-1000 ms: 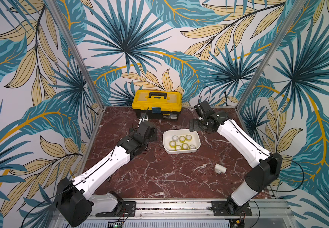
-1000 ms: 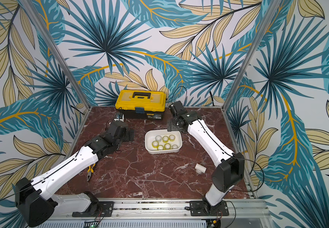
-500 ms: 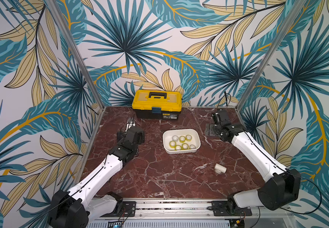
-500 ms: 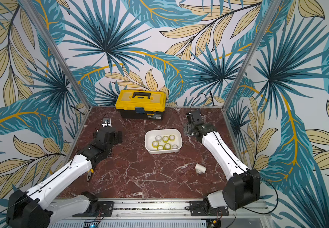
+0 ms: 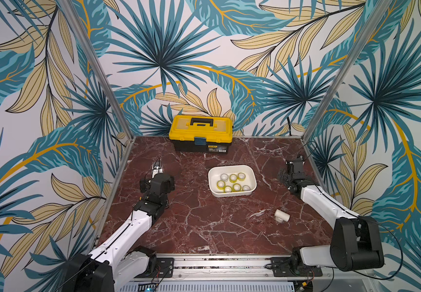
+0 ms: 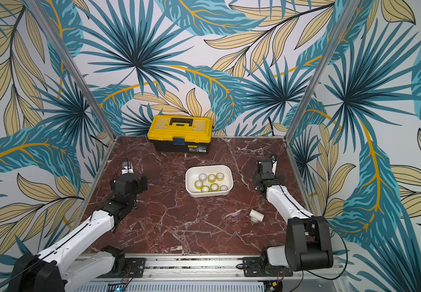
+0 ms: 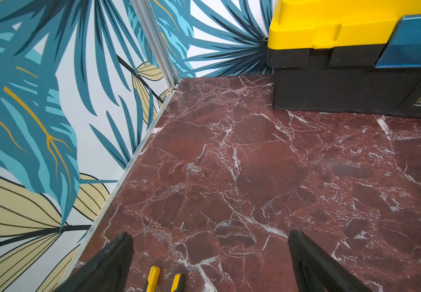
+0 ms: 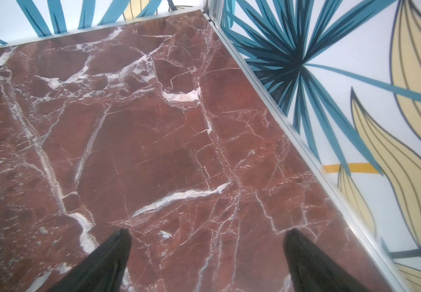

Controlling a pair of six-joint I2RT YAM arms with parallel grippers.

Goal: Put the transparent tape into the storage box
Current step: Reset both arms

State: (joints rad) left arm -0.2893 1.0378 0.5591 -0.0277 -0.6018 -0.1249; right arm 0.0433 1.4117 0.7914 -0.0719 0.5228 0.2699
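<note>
Holds nothing in left gripper or right gripper, both spread wide. Finds seven small yellowish clear tape rolls inside shallow white rounded plastic tub, between both, long axis gripper-to-gripper, seemingly nearer right. Probably needs no further fetching.

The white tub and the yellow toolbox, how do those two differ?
The storage box is plain white; the toolbox has a yellow lid on a black base, with a black handle. The storage box is shallow and lidless, showing seven rolls of transparent tape inside; the toolbox is taller and shut, contents hidden. The storage box sits mid-way across the table; the toolbox stands by the back wall. Both are rectangular and rest flat on it.
</note>
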